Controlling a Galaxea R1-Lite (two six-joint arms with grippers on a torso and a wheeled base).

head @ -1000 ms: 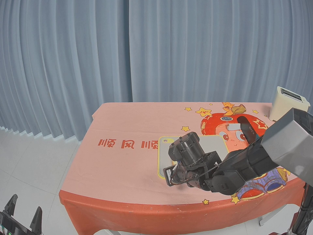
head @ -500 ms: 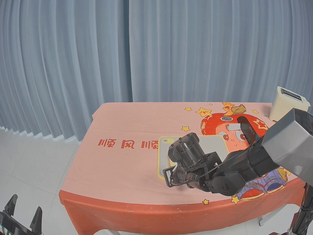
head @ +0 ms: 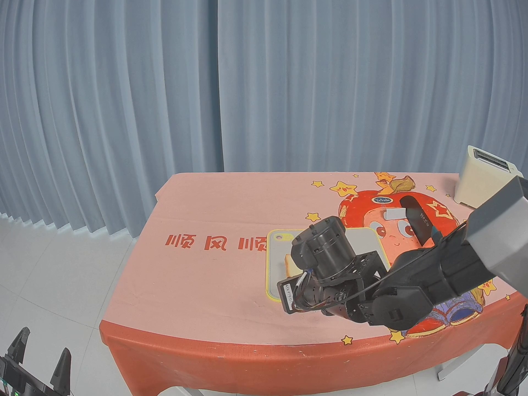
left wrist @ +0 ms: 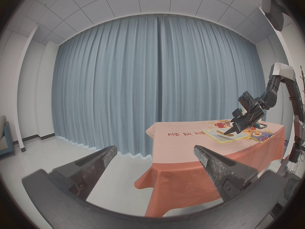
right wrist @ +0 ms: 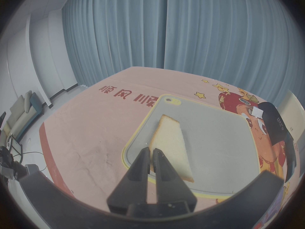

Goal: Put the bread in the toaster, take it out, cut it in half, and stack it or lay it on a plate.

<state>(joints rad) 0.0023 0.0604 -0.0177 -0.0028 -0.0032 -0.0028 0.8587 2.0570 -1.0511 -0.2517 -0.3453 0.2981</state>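
Note:
A slice of pale bread is held tilted just over the grey cutting board with the yellow rim, close to its left edge. My right gripper is shut, its two fingers side by side with the tips at the near edge of the slice and that edge pinched between them. That arm reaches low over the board from the right. The cream toaster stands at the table's far right corner. My left gripper is open and hangs low, off the table's left front.
A black knife-like object with a white tag lies right of the board, between it and the toaster. The pink tablecloth is bare left of the board. The table's front edge runs close below my right wrist.
My right arm has drawn a little to the right over the board, and the bread's edge now shows beside the wrist. The left gripper has not moved.

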